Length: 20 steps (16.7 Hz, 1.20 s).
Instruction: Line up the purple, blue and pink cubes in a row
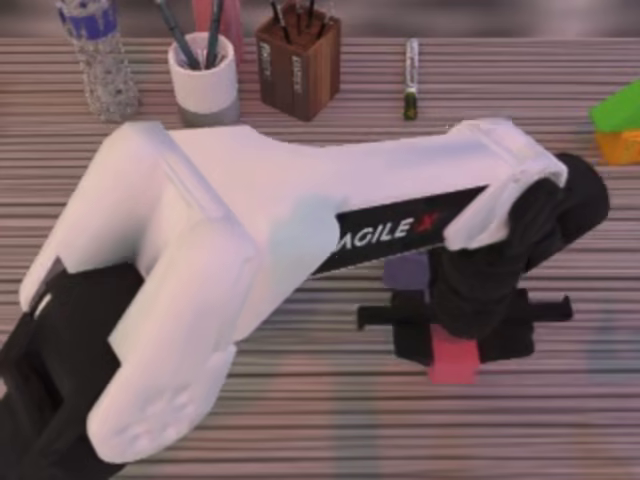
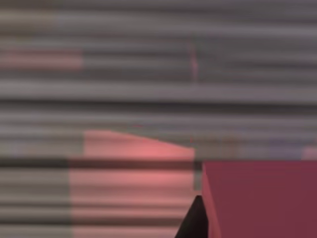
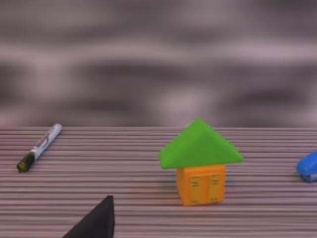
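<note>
The left arm reaches across the striped surface (image 1: 300, 420) to its middle-right part, and the left end effector (image 1: 455, 335) is low there, pointing down. The pink cube (image 1: 452, 362) sits between its dark fingers; only the near part of the cube shows below the black wrist. In the left wrist view the pink cube (image 2: 262, 198) fills the corner just beside one dark fingertip (image 2: 194, 220), so the end effector seems closed on it, though I cannot tell if the cube touches the surface. The purple cube (image 1: 407, 270) is just behind the end effector, mostly hidden under the arm. The blue cube is not visible.

The right end effector (image 3: 96, 223) shows only as one dark tip in its wrist view, and I cannot tell its opening. Ahead of it stands a green block (image 3: 199, 145) on an orange block (image 3: 200, 185), with a marker (image 3: 38, 147) to the side.
</note>
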Available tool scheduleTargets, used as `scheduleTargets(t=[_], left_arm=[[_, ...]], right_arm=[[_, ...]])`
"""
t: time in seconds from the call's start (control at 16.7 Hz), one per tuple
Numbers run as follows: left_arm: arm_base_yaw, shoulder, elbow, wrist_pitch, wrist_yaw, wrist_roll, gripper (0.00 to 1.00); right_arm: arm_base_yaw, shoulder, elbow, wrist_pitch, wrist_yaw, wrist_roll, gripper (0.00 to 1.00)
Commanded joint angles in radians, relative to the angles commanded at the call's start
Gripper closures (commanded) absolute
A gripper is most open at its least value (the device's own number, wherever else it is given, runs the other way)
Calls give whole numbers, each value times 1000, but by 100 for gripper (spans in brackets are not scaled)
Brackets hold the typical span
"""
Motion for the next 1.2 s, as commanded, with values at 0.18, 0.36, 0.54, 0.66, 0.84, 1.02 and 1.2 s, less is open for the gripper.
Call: scheduleTargets(t=[0.18,0.36,0.54,0.66,0.84,1.02,1.2], left_arm=[[-1,2,-8,8,0,0,100],[-1,2,-8,8,0,0,85],[-1,2,-8,8,0,0,62],[-1,2,-8,8,0,0,47],[-1,2,-8,8,0,0,25],[-1,2,-8,8,0,0,2],[-1,2,-8,8,0,0,0]], right_arm=[[0,0,0,0,0,0,0],[0,0,0,0,0,0,0],[0,0,0,0,0,0,0],[0,0,0,0,0,0,0],[0,0,0,0,0,0,0],[0,0,0,0,0,0,0],[0,0,0,0,0,0,0]])
